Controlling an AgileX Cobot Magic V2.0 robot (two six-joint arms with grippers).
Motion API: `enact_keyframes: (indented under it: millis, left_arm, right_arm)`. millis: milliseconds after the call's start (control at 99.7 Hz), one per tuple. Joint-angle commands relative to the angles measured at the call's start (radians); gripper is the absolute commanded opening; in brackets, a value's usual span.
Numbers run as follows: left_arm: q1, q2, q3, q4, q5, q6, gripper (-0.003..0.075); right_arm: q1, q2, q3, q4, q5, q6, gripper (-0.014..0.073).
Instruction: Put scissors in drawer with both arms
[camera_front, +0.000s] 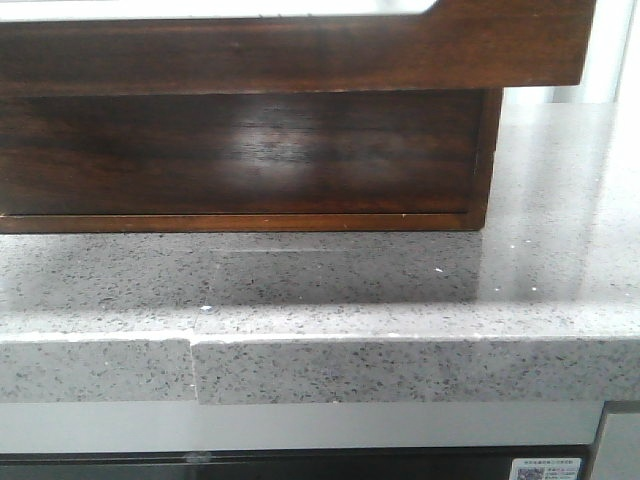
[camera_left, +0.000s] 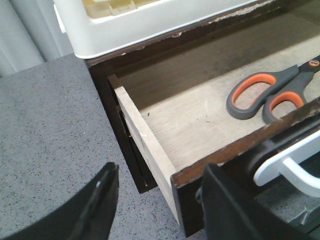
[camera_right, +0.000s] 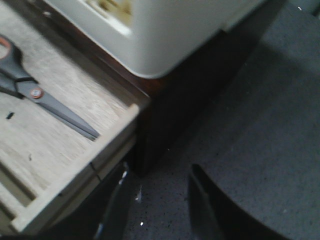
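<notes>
Beside the open drawer holding scissors, both grippers gape empty.

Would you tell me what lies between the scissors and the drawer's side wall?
Only bare drawer floor: in the left wrist view, pale wood separates the scissors from the drawer side wall.

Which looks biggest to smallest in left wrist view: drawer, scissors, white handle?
1. drawer, open, spans most of the frame.
2. scissors, lying inside it, blades cut off at the frame edge.
3. white handle, only partly visible and nearer the camera, so its rank against the scissors is unsure.
</notes>
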Motion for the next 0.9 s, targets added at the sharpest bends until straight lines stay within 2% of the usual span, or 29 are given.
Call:
enact_keyframes:
  millis: [0,100,231,522,612,783,893]
  left_arm:
    - [-0.005,0.010,-0.023,-0.024,-0.077,-0.014,0.0347]
    - [-0.005,0.010,-0.023,-0.024,-0.077,-0.014,0.0347]
    - [-0.005,0.010,-0.023,-0.024,-0.077,-0.014,0.0347]
    - [-0.005,0.010,-0.023,-0.024,-0.077,-0.014,0.0342]
    - [-0.005,0.010,-0.023,-0.024,-0.077,-0.014,0.0279]
    - [-0.005,0.010,-0.023,-0.041,-0.077,-0.014,0.0086]
    - [-0.005,0.010,-0.023,-0.058,-0.077,-0.014,-0.0017]
  right_arm:
    - [-0.086,-0.074,0.087,0.108,-0.137,0.003,0.0243]
    - [-0.153,-0.137,0.203,0.135,-0.201,0.004,0.0243]
    - [-0.179,-0.191,0.308,0.137,-0.240,0.005,0.0243]
    - [-0.179,-0.219,0.347,0.137,-0.257,0.005,0.0237]
    - [-0.179,-0.218,0.347,0.137,-0.257,0.005,0.0176]
    - [-0.179,-0.218,0.347,0.137,-0.257,0.005,-0.0011]
    - [-0.179,-0.218,0.347,0.137,-0.259,0.005,-0.0069]
